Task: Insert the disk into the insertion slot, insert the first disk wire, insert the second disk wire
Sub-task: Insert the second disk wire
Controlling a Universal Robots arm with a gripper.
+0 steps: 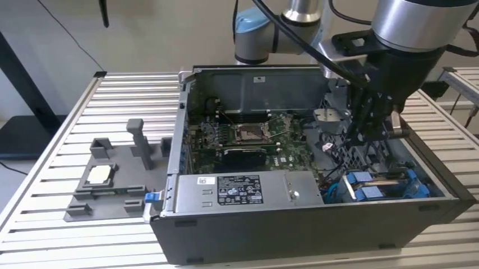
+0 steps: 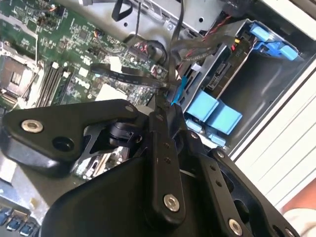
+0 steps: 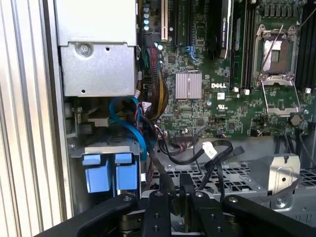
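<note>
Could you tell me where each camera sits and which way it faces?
Exterior view: off the arm, looking down into the case; arm and gripper at the exterior view's right.
First wrist view: on the wrist, past the gripper toward the motherboard.
Second wrist view: likewise, toward the slot.
Both share the gripper shut on a wire, motherboard, slot.

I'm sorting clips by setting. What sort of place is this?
Probably a robotics lab test bench: a robot arm reaches into an open computer case on a slatted metal table, beside a grey fixture tray.
</note>
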